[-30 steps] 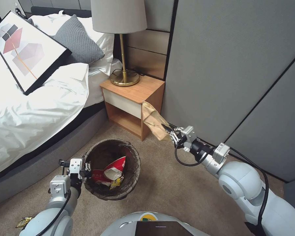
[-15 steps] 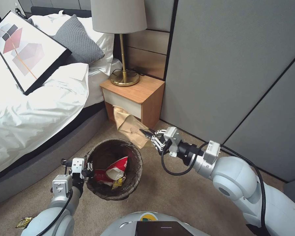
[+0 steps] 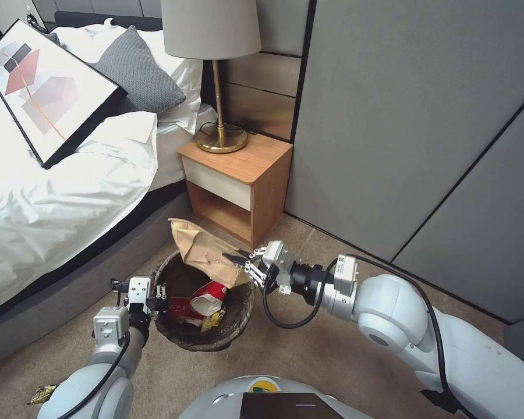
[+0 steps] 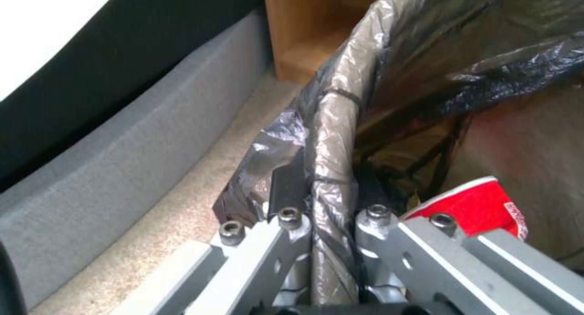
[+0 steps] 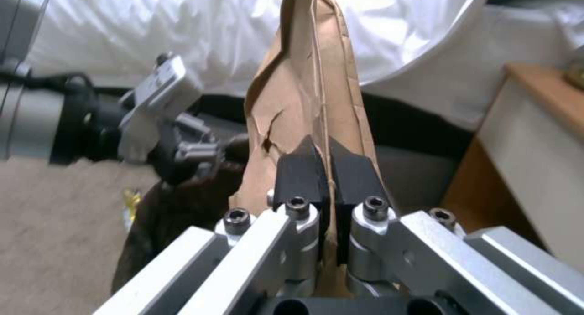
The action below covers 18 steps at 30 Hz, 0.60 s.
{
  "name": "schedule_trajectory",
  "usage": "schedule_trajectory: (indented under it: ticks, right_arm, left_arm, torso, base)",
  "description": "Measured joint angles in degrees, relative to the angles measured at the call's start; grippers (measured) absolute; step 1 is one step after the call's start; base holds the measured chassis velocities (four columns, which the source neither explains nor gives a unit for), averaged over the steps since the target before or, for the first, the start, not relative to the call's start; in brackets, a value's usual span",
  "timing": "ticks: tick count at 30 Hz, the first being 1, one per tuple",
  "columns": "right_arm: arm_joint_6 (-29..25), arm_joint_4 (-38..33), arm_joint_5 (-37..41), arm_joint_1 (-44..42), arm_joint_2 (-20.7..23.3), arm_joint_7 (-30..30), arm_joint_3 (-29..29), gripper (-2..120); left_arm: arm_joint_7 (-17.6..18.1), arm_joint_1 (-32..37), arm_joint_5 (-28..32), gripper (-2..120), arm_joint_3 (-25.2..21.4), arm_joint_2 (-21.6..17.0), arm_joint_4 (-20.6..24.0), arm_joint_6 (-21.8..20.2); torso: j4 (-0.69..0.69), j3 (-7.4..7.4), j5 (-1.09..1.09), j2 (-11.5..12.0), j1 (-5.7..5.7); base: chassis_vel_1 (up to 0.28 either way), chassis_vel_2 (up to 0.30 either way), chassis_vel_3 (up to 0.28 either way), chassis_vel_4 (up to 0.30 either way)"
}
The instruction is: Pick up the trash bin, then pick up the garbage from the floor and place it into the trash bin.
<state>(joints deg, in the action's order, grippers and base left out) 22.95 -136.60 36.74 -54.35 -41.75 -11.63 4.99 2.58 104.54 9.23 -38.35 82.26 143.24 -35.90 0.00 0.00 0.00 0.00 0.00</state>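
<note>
Paper bag (image 3: 204, 251), tan and creased, hangs over the trash bin (image 3: 239, 320); our right end effector (image 3: 237, 261) has its fingers pinched tight on one edge. Our left end effector (image 3: 157, 297) is clamped on the bin's lined rim, beside the bed (image 3: 70, 192). We see a red-and-white cup (image 3: 206, 295) and wrappers inside, and one wrapper (image 3: 42, 394) on the carpet.

Two glossy white arms with rounded joints; black wrist collars and looped black cables; small grey camera blocks; silver pincer (image 3: 243, 263) linkages, hex-head screws, black pads (image 5: 302, 176).
</note>
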Motion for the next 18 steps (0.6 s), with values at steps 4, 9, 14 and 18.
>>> schedule_trajectory:
  ticks: [4, 9, 14, 18]
  right_arm:
    - [0.2, 0.6, -0.5, 0.3, 0.6, 0.0, 1.2, 0]
    - [0.5, 1.0, -2.1, -0.2, 1.4, -1.6, 1.2, -1]
    - [0.8, 1.6, -2.7, 0.2, 0.9, -1.6, 2.1, 18]
    - [0.7, 2.3, -3.2, 0.7, 0.1, -0.9, 3.4, 32]
  left_arm:
    - [0.6, -0.2, 1.9, 2, 0.0, 0.0, 0.0, -0.7]
    - [0.8, -0.6, 2.4, 2, -0.2, 0.0, 0.0, -0.9]
    - [0.8, -0.9, 2.5, 2, -0.2, 0.0, 0.0, -1.0]
    - [0.8, -1.1, 2.6, 2, -0.2, 0.0, 0.0, -1.1]
  torso:
    - [0.0, 0.0, 0.0, 0.0, 0.0]
    - [0.0, 0.0, 0.0, 0.0, 0.0]
    - [0.0, 0.0, 0.0, 0.0, 0.0]
    - [-0.01, 0.0, 0.0, 0.0, 0.0]
  base:
    - [0.0, 0.0, 0.0, 0.0]
    - [0.0, 0.0, 0.0, 0.0]
    - [0.0, 0.0, 0.0, 0.0]
    - [0.0, 0.0, 0.0, 0.0]
